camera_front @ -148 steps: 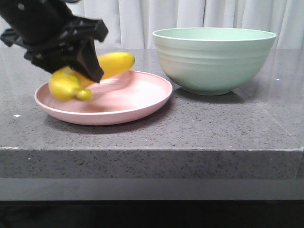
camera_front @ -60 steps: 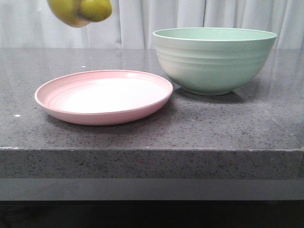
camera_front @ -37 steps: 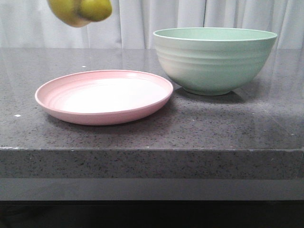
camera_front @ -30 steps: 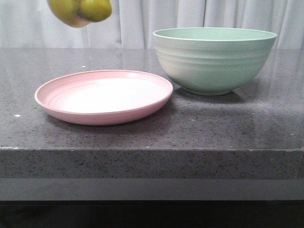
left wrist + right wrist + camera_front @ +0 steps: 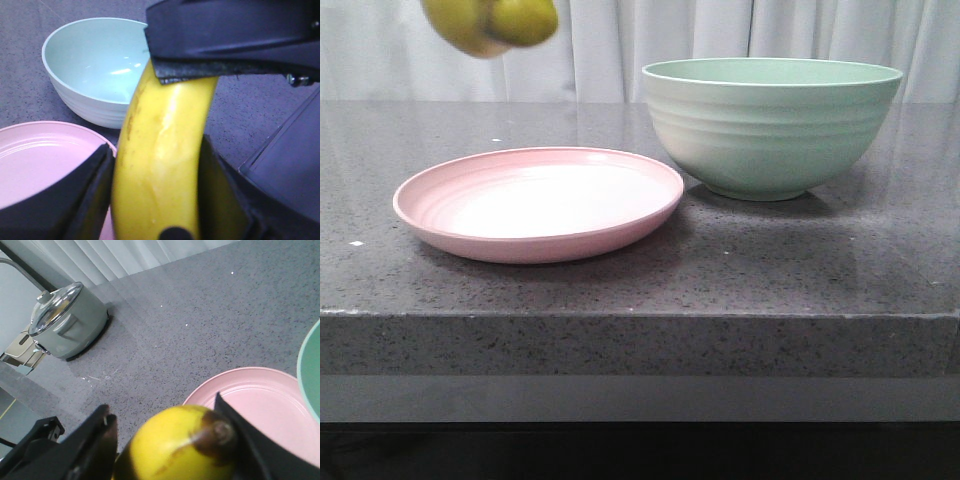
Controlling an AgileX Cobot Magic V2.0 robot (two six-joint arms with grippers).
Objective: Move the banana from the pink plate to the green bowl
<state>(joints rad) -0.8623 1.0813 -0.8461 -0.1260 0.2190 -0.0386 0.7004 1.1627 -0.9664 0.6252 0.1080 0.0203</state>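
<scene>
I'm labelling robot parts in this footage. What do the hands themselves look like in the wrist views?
The left hand has matte black plastic fingers, broad and wedge-shaped, with a dark textured pad layer and a small metal screw at one side. The right hand shows the same black angular fingers. No cables or markings are visible.

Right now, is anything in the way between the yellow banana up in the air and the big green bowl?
Nothing visible is. The plump yellow banana hangs above the round pink plate, and the deep mint-green bowl beside it sits open.

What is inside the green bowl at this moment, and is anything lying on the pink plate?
The green bowl looks empty in the left wrist view, though the banana hides part of its inside. The pink plate is bare in the front view; the banana hangs above it.
</scene>
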